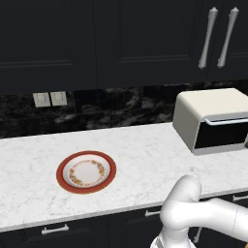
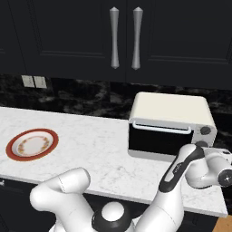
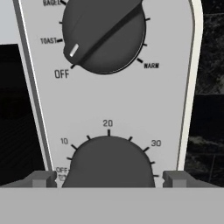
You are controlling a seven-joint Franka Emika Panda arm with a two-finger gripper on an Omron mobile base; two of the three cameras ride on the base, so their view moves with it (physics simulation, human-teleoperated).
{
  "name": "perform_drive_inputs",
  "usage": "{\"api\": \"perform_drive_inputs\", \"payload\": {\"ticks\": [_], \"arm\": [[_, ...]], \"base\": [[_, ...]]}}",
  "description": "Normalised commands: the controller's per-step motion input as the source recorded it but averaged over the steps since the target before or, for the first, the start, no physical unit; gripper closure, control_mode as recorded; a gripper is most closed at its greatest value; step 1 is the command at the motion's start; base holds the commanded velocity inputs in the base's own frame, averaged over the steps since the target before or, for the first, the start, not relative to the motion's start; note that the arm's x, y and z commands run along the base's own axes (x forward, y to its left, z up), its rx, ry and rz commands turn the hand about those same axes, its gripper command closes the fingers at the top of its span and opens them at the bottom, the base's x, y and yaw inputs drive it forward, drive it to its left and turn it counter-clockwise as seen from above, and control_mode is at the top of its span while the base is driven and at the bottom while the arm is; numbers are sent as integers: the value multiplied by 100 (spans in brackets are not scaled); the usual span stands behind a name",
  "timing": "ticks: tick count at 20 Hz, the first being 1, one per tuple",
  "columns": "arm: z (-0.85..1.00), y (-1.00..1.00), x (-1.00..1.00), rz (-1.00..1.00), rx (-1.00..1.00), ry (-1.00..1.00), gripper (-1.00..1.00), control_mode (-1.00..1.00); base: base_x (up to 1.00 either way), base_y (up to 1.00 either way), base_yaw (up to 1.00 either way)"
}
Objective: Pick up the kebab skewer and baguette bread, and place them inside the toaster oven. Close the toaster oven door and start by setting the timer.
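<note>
Where base views differ, plate (image 1: 86,172), dials up close (image 3: 108,164)

Dial lettering on the toaster oven (image 3: 109,100) control panel

Around the upper knob (image 3: 103,33): "BAGEL" (top cut off), "TOAST", "OFF", "WARM". Around the lower timer knob (image 3: 109,162): "10", "20", "30", and "OFF" at lower left, with smaller unreadable print beneath it.

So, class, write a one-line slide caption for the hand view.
Open gripper straddles the toaster oven timer dial; mode knob points to OFF.
</note>
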Motion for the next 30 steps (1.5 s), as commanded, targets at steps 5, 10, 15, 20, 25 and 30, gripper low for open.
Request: {"api": "perform_drive_inputs", "payload": {"ticks": [5, 10, 15, 20, 25, 30], "arm": [[0, 0, 0, 0, 0, 0, -100, -100], [0, 0, 0, 0, 0, 0, 100, -100], [0, 0, 0, 0, 0, 0, 100, -100], [0, 0, 0, 0, 0, 0, 100, -100], [0, 0, 0, 0, 0, 0, 100, -100], [0, 0, 0, 0, 0, 0, 100, -100]], "base": [[0, 0, 0], [0, 0, 0], [0, 0, 0], [0, 0, 0], [0, 0, 0], [0, 0, 0]]}}
